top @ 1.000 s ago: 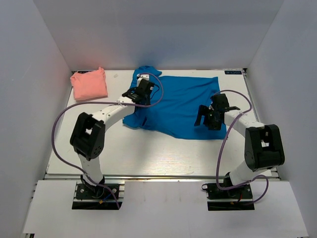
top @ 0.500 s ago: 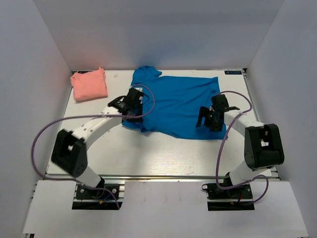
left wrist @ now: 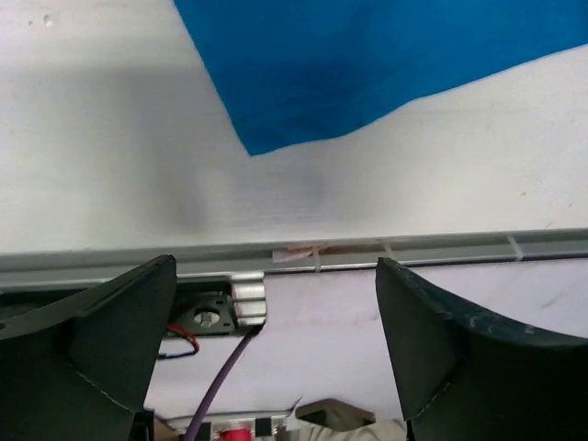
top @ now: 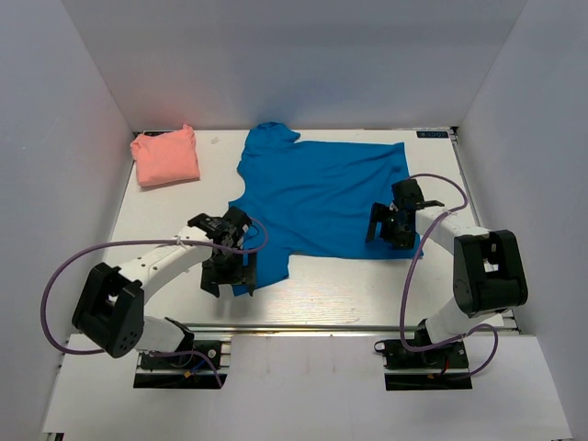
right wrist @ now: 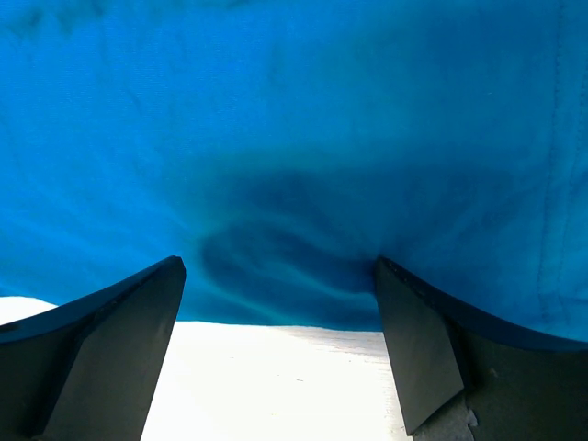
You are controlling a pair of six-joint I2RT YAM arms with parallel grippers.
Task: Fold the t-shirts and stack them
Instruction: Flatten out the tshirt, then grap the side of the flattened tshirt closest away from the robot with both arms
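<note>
Now left jaws spread beside a corner of the blue shirt (top: 322, 193), right jaws spread over its hem

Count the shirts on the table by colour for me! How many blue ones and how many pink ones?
Blue t-shirt, spread out flat: 1
Pink t-shirt, folded in the far left corner: 1
Total: 2
</note>
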